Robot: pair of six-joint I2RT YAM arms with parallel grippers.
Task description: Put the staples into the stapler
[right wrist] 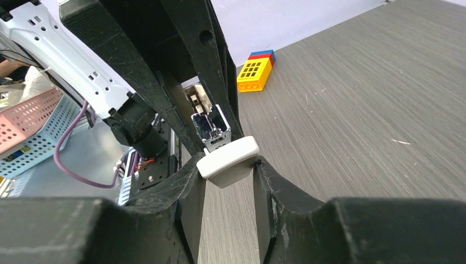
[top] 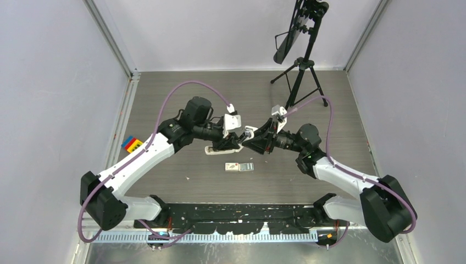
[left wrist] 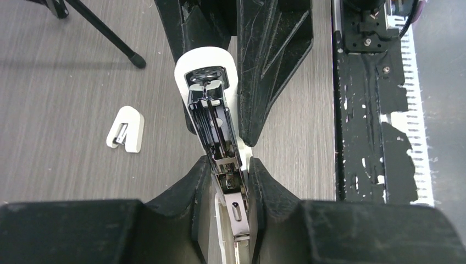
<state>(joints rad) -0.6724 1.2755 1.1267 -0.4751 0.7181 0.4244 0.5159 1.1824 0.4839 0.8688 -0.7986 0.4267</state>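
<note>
The stapler (top: 222,148) is held up over the table's middle between both grippers. In the left wrist view it is open: its silver metal channel (left wrist: 215,124) is bare and its white top cover (left wrist: 206,59) is swung up. My left gripper (left wrist: 231,163) is shut on the channel's rear end; it also shows in the top view (top: 235,142). My right gripper (right wrist: 228,166) is shut on the tip of the white cover (right wrist: 228,159), and it shows in the top view (top: 251,138) too. The staples' white box with its grey tray (top: 239,166) lies on the table just in front of the grippers. No loose staple strip shows.
A short stubby white stapler (left wrist: 125,130) lies on the table beside the left gripper. A coloured toy block (top: 131,144) sits at the left. A tripod (top: 299,77) stands at the back right. The black base plate (top: 236,212) runs along the near edge.
</note>
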